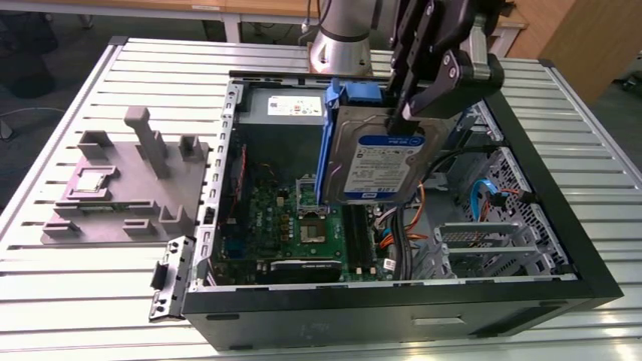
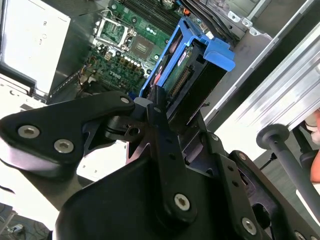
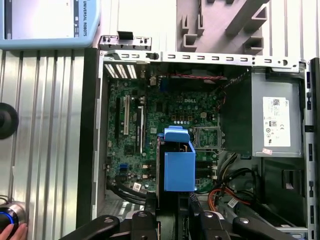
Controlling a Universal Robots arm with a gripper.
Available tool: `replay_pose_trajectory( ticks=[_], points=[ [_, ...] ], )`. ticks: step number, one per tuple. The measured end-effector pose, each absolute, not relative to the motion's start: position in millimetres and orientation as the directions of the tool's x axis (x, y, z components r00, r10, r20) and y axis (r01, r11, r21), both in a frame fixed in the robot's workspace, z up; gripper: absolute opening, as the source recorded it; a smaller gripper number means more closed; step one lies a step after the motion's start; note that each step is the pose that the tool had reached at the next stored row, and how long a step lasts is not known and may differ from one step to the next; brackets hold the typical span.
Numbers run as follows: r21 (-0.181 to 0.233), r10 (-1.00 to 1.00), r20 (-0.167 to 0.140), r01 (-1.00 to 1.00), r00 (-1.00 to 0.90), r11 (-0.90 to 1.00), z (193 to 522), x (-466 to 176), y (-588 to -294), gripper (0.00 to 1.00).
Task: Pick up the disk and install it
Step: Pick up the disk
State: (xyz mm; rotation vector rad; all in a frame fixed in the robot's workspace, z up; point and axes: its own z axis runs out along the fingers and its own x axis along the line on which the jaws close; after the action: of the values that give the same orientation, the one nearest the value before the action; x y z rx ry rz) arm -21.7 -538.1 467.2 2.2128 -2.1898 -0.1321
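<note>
Slatted metal table (image 1: pixel 80 286) with an open black PC case (image 1: pixel 587 248) lying on its side, and a grey fixture block (image 1: pixel 120 188) with posts and slots sitting just beside the case on the exterior view's left. Inside there's the green motherboard (image 1: pixel 291 226), the grey power-supply box (image 1: pixel 286 109) with its white label at the far end, and a perforated metal drive cage (image 1: pixel 492 241) toward the exterior view's right. A mess of orange, blue and black cables (image 1: pixel 441 203) runs between that cage and the board, right under where the arm is working. In the first wrist view a person's hand (image 3: pixel 12 232) rests by a round button at the table edge. The gripper (image 1: pixel 419 113) comes down from above, and its jaws are clamped across the top end of the disk (image 1: pixel 386 162), one finger (image 2: pixel 159 107) pressed on each flat side. The disk is held on edge, a bit tilted, over the middle of the case above the motherboard. It's a silver-grey drive, blue-and-white label facing the exterior camera, blue plastic rails along its edge and a blue tab at the end.
</note>
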Motion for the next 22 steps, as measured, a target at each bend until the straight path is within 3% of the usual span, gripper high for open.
replay_pose_trajectory(
  ticks=[22],
  points=[
    [0.081,-0.999,-0.042,-0.997,0.009,-0.012,467.0,5.7,-539.5,0.35]
  ],
)
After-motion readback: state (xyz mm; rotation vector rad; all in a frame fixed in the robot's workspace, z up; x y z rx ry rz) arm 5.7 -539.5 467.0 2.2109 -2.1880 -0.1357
